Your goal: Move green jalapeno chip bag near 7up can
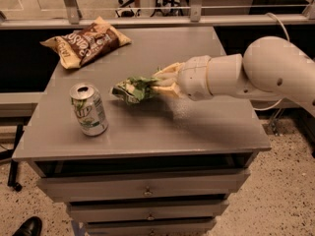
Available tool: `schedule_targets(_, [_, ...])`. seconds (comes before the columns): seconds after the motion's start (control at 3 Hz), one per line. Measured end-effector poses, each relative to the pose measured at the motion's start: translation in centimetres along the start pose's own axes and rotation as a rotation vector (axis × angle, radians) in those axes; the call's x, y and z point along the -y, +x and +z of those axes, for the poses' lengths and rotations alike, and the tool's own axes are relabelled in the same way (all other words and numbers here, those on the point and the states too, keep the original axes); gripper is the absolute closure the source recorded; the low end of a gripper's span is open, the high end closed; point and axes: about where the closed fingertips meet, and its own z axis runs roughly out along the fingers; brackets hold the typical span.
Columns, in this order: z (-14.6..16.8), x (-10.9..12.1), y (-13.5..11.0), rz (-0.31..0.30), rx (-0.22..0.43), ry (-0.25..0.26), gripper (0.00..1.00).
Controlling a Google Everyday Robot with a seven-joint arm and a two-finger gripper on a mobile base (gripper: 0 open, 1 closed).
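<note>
Starting at the upper left of the frame, the larger brown chip bag (86,42) lies flat at the far corner of the grey surface (197,127); it is no part of my job and sits well apart from everything else. Below it, at left of centre, the 7up can (89,108) stands upright near the front edge, its opened top facing up. Just to the right of the can and a little higher in the frame is the green jalapeno chip bag (134,89), crumpled, its free end pointing toward the can with a narrow gap between the two. My claw (161,82) is starting to open at the bag's right end, fingers above and below the foil, and my white arm (236,75) stretches away to the right edge of the frame. The shadow under the bag suggests to me that I am carrying it slightly above the surface, not resting it there. As I judge it, the pick-up and most of the carry are done: the bag is already near the can. What is left is to finish letting go and pull my claw clear without knocking the can.
</note>
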Motion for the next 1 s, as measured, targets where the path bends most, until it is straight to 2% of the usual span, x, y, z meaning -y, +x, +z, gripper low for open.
schedule_targets(0.67, [2.7, -3.5, -0.6, 0.053, 0.052, -0.077, 0.39])
schedule_targets(1.0, [3.2, -4.0, -1.0, 0.058, 0.058, -0.095, 0.08])
